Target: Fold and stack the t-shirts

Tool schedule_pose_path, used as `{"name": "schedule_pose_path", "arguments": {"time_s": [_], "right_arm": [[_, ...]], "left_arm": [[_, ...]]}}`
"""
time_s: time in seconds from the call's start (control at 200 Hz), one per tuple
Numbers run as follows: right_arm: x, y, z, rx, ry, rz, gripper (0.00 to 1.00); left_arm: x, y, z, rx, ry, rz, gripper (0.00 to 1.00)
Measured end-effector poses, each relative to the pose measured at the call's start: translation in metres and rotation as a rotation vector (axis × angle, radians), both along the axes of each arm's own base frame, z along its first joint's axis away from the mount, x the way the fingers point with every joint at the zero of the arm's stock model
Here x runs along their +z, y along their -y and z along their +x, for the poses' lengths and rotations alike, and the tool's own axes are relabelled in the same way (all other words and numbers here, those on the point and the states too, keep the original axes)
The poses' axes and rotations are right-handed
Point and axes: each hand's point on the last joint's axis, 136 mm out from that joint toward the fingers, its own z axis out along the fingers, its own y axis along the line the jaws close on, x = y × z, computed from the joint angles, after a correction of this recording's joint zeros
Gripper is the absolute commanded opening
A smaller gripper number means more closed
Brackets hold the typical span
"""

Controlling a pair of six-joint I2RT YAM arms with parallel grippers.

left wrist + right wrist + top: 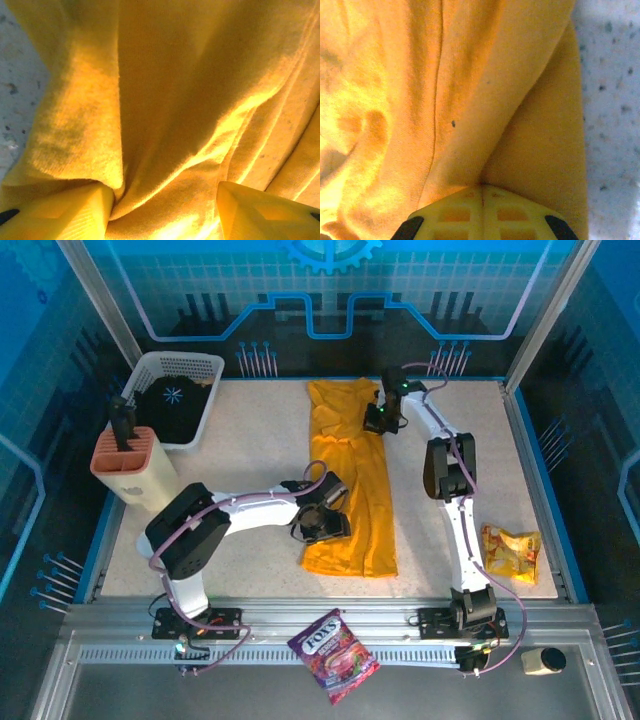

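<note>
**Right end effector** (482,190), count 1. The two fingers are closed flat against each other, with a fold of the t-shirt (350,490) pinched at their tips. It sits at the t-shirt's right edge, close to its far end.

**Left end effector** (322,522), count 1. The two yellow fingers (55,215) stand well apart. They are set down on the t-shirt, and rumpled cloth lies loose in the gap. No pinch is visible. It sits at the t-shirt's left edge, toward its near end.

**T-shirt**, golden-yellow, count 1. It lies on the speckled bench (250,440) as one long narrow strip running near to far, creased along its length.

**Basket** (208,412), white, slotted, count 1. It stands far left of the t-shirt, well apart, and holds one dark garment (170,400).

**Holder** (135,480), cream with an orange top, count 1. It stands left of the t-shirt, just in front of the basket. One black tool (122,425) stands upright in it.

**Snack bag** (510,550), yellow and red, count 1. It lies on the bench right of the t-shirt's near end, well apart.

**Sweets bag** (333,655), purple, marked FOX'S, count 1. It lies on the metal frame nearer than the t-shirt.

**Small cream cylinder** (543,661), count 1. It lies nearer than the t-shirt and far to its right.
</note>
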Motion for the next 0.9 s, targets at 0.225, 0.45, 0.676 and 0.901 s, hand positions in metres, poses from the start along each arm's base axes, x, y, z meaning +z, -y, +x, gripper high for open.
{"name": "schedule_pose_path", "arguments": {"time_s": [0.225,0.45,0.676,0.901], "right_arm": [[0.003,0.0,-0.001,0.028,0.015,-0.001,0.0],[0.034,0.009,-0.004,0.076,0.052,-0.008,0.01],[0.213,0.018,-0.057,0.23,0.439,-0.046,0.18],[0.387,0.011,-0.241,0.553,1.152,-0.169,0.8]], "left_arm": [[0.003,-0.014,-0.008,-0.004,-0.007,0.067,0.71],[0.054,-0.023,0.024,-0.029,0.129,0.204,0.93],[0.171,-0.033,0.077,-0.117,0.586,0.232,0.99],[0.286,-0.069,0.078,-0.262,1.137,0.264,0.99]]}}
